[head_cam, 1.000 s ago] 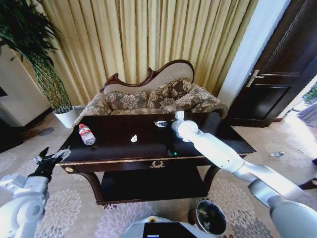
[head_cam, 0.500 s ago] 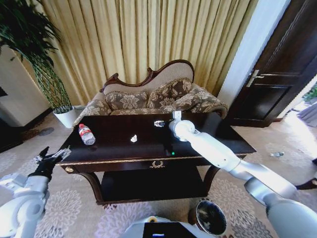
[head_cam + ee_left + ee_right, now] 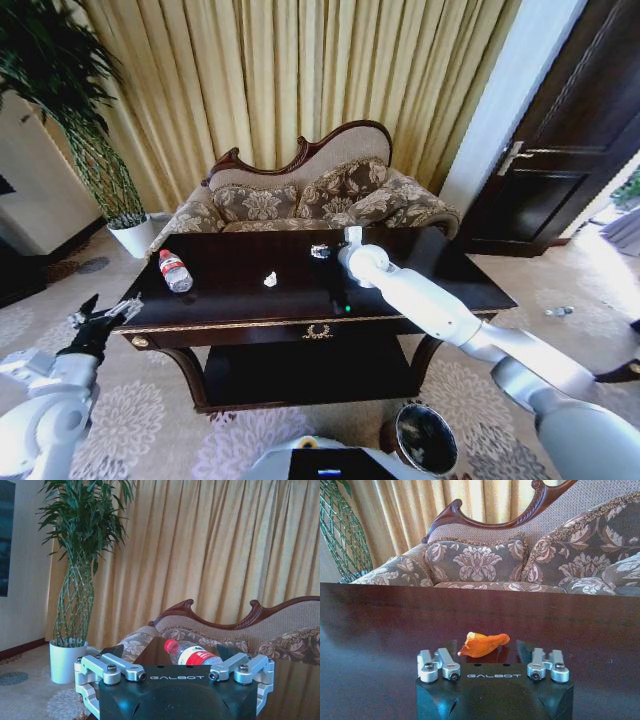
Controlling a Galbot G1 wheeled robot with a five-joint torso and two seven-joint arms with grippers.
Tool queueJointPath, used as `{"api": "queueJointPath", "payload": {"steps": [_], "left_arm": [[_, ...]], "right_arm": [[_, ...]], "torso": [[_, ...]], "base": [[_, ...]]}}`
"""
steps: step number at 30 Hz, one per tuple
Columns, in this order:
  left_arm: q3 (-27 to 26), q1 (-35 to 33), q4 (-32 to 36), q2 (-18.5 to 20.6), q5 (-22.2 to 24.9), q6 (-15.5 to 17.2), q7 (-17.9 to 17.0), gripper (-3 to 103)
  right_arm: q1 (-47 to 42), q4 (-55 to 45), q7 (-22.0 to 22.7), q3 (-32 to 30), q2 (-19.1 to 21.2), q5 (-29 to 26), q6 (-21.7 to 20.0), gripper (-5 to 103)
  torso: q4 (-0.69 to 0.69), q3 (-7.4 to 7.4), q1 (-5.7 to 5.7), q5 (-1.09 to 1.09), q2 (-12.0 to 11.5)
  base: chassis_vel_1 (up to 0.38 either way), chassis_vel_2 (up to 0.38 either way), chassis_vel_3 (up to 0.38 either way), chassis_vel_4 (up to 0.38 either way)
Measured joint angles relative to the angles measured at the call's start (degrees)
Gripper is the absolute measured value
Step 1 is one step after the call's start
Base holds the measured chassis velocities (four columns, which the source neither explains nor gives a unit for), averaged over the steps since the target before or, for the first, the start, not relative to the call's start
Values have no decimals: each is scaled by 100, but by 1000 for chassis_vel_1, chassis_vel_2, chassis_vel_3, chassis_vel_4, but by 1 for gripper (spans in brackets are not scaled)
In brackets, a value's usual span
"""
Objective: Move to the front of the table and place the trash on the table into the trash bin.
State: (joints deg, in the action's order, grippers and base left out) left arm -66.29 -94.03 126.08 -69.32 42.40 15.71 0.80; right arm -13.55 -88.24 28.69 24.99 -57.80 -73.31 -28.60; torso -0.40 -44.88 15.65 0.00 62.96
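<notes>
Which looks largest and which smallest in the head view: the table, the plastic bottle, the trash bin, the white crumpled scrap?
1. the table
2. the trash bin, though it sits nearest the camera, which enlarges it
3. the plastic bottle
4. the white crumpled scrap

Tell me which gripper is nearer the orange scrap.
Right. The right gripper sits over the table directly before the orange scrap; the left gripper hangs off the table's left end, near the bottle.
</notes>
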Motion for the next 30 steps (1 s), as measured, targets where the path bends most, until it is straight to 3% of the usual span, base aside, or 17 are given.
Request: {"api": "queueJointPath", "payload": {"steps": [5,8,9,11,19,30], "left_arm": [[-21,-37,3,-30,-20,-48,12,100],[-21,-41,14,-31,-25,-54,14,100],[-17,-39,29,-30,-28,-55,14,100],[-9,-33,39,-29,-31,-55,15,100],[82,11,59,-14,-87,-63,9,100],[323,150,37,-2,-207,-70,-6,100]], "right_arm": [[18,-14,1,28,17,25,6,49],[18,-36,5,33,33,35,15,43],[4,-69,6,35,62,48,28,32],[-8,-82,6,35,77,54,38,32],[-170,-326,68,-172,220,61,161,2],[-390,-733,125,-675,600,-76,245,0]], "torso": [[0,0,0,0,0],[0,0,0,0,0],[0,0,0,0,0],[0,0,0,0,0],[0,0,0,1,0],[-1,0,0,1,0]], "base": [[0,0,0,0],[0,0,0,0],[0,0,0,0],[0,0,0,0],[0,0,0,0],[0,0,0,0]]}}
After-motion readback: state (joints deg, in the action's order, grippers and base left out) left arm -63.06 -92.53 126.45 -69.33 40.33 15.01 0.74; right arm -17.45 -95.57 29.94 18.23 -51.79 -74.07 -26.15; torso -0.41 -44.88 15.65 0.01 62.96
